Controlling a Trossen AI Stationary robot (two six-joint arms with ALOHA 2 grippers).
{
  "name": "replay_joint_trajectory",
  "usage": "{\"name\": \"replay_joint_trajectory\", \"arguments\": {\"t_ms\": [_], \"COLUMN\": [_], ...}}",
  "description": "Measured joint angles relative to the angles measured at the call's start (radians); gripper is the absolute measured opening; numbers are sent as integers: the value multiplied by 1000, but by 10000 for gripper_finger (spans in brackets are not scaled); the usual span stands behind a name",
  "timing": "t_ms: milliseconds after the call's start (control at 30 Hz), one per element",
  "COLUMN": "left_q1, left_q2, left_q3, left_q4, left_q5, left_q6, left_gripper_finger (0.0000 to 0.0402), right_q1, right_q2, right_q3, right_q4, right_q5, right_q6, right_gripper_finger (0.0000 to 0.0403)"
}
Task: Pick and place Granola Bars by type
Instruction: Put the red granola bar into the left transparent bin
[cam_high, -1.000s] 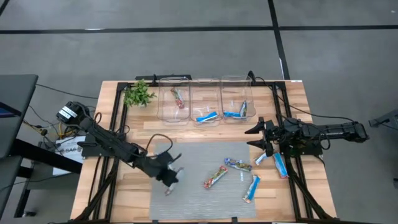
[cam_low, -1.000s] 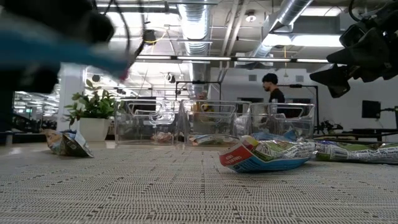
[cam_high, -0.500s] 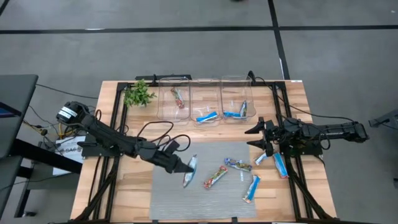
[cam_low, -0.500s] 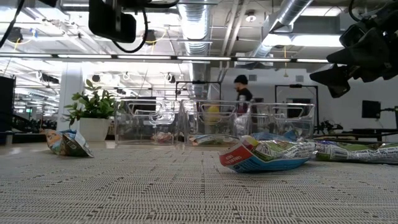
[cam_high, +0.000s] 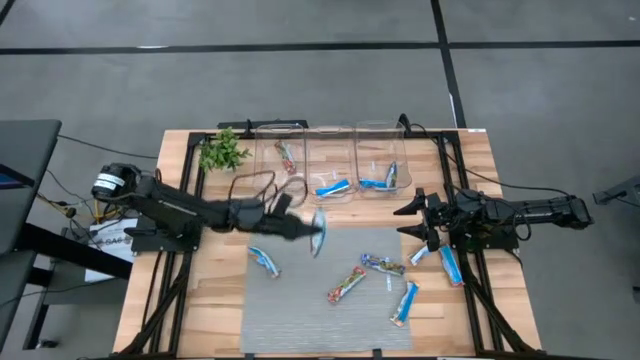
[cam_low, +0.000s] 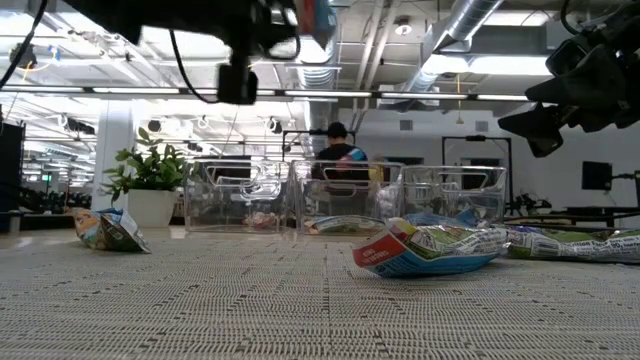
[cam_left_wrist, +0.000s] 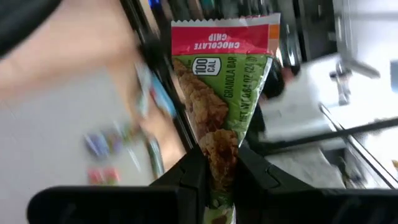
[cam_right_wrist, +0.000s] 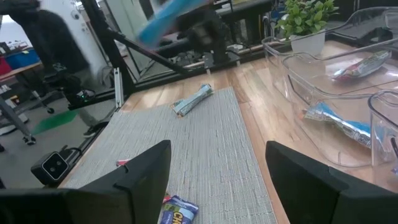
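Left wrist view: left tool (cam_left_wrist: 219, 171) pinches a red-green granola bar (cam_left_wrist: 221, 93); right tool (cam_high: 415, 222) gapes empty.

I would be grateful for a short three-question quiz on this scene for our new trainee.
1. Multiple choice: what is the left gripper holding in the air?
A. a red-and-green chocolate chip bar
B. a blue-and-white bar
C. nothing
2. True or false: the right gripper is shut on a bar.
3. Fill in the blank: ___ clear bins stand in a row along the table's far edge.

Key: 1 A; 2 false, it is open and empty at the table's right side; 3 three.
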Motion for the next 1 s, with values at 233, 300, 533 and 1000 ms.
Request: {"name": "replay_joint_trajectory", "arguments": {"t_ms": [233,300,533,1000], "left_q1": [309,393,602,669], "left_q2": [0,0,0,-34], "left_q3": [0,0,0,76], "left_q4": [2,2,1,-216], "left_q5": [-11,-41,-143,0], "left_q6": [109,109,112,526], "left_gripper_finger": [48,48,48,48], "right_q1": [0,0,0,0], "right_q2": [0,0,0,0], "right_q3": [0,0,0,0], "right_q4": [0,0,0,0], "right_q5": [0,0,0,0], "right_q6": [0,0,0,0], "right_gripper_finger": [255,255,255,255]}}
